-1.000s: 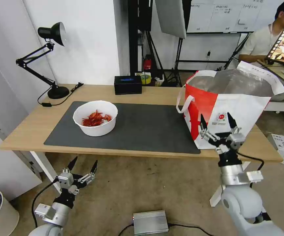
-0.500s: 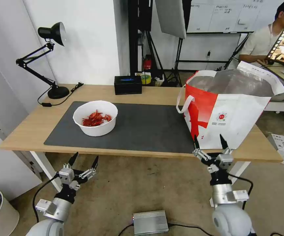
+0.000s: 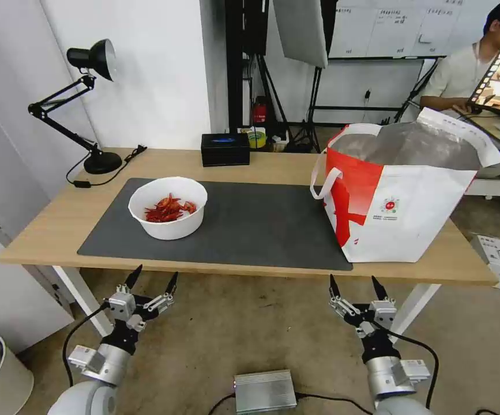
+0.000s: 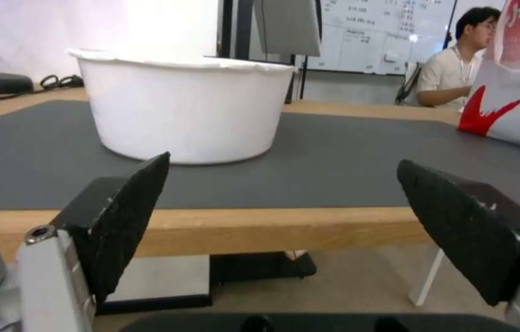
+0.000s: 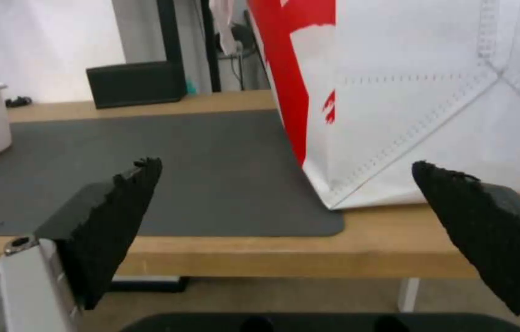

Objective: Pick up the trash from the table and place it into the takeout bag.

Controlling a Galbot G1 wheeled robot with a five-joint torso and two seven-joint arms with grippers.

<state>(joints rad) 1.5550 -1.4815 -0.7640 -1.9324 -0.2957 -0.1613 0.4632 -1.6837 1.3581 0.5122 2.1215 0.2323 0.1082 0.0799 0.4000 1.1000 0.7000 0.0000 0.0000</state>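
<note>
Trash left: white bowl of red shells [image 3: 168,207] sits on the tabletop [image 3: 42,222] mat, ahead of the released left claw [image 3: 151,282], nearer than the released right claw [image 3: 353,286] in front of the takeout bag [image 3: 399,196].

Both arms low, in front of the desk's front edge. Left gripper [image 3: 152,279] near the left part of that edge, fingers spread wide, tips pointing forward toward the desk, nothing held. Right gripper [image 3: 356,285] in front of the right part of the edge, fingers also spread apart, pointing forward, empty. Wrists level.
</note>
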